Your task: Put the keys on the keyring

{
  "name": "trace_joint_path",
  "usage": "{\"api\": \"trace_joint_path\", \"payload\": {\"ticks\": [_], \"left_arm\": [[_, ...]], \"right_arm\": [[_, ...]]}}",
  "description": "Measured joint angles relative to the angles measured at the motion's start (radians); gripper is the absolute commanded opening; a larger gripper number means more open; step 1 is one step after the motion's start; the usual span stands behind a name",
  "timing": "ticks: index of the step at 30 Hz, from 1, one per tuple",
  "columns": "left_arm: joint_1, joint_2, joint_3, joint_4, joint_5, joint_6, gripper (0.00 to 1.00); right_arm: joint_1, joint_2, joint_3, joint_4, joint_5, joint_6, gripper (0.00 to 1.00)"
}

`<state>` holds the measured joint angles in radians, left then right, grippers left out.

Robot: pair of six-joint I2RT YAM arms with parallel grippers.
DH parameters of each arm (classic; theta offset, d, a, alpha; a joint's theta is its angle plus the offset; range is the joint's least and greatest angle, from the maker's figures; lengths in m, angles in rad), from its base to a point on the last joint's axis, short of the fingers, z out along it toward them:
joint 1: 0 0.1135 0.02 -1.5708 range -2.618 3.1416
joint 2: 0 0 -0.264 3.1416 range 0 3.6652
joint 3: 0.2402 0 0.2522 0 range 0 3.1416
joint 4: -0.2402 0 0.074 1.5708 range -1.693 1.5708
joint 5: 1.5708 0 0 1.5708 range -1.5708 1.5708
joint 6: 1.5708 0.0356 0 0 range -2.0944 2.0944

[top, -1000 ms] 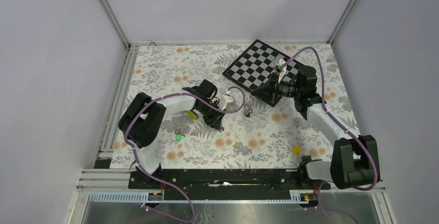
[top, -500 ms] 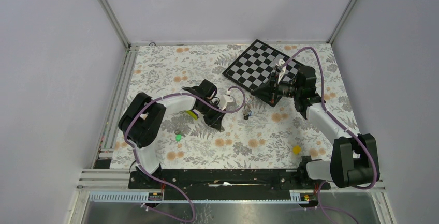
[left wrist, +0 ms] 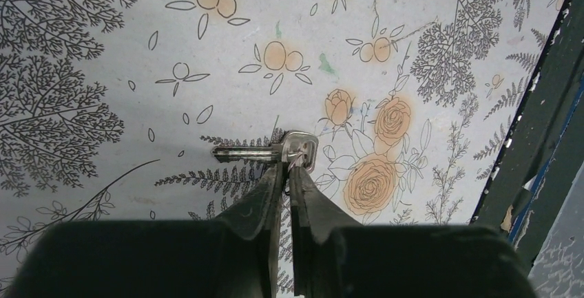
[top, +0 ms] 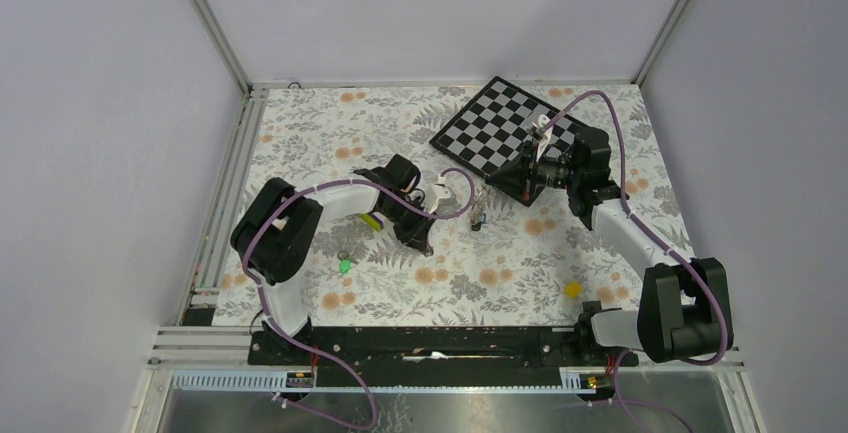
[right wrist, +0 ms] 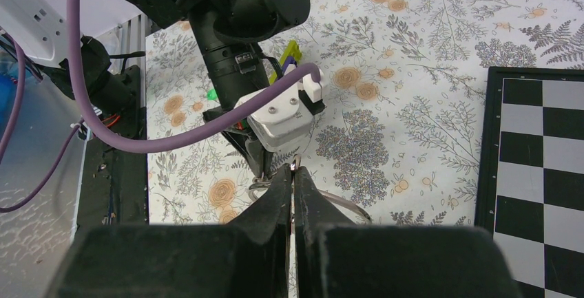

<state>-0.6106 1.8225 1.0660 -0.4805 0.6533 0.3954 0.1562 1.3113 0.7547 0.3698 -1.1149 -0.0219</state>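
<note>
A robotics lab cell: aluminium frame posts (top: 209,21), plain grey walls (top: 100,153).

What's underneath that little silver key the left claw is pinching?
Only the flowered table cover shows beneath the silver key. The left gripper covers part of its head, so anything threaded there is hidden.

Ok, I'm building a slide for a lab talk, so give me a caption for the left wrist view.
Left gripper pinches a silver key by its head, floral tablecloth behind.
</note>
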Motion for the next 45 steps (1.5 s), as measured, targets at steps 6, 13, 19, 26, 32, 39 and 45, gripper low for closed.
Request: {"api": "trace_joint_path", "payload": {"ticks": [6,13,19,26,32,39,45], "left_arm": [[-0.001,0.000,0.006,-0.011,0.008,0.000,0.00],[-0.001,0.000,0.020,-0.026,0.010,0.002,0.00],[-0.001,-0.019,0.020,-0.030,-0.018,0.005,0.00],[0.001,-0.122,0.020,-0.007,-0.138,-0.018,0.00],[0.003,-0.189,0.020,0.013,-0.189,-0.019,0.00],[0.003,-0.209,0.056,-0.040,-0.167,0.021,0.00],[0.003,-0.202,0.206,-0.127,-0.101,0.066,0.00]], "right_arm": [[0.000,0.001,0.000,0.000,0.000,0.000,0.00],[0.000,0.003,0.000,-0.001,0.000,-0.001,0.00],[0.000,0.003,0.000,-0.003,0.001,-0.005,0.00],[0.000,0.003,0.000,-0.003,0.007,-0.006,0.00],[0.000,0.003,0.000,-0.003,0.008,-0.007,0.00],[0.000,0.003,0.000,-0.002,0.008,-0.003,0.00],[0.000,0.002,0.000,0.015,0.007,0.038,0.00]]}}
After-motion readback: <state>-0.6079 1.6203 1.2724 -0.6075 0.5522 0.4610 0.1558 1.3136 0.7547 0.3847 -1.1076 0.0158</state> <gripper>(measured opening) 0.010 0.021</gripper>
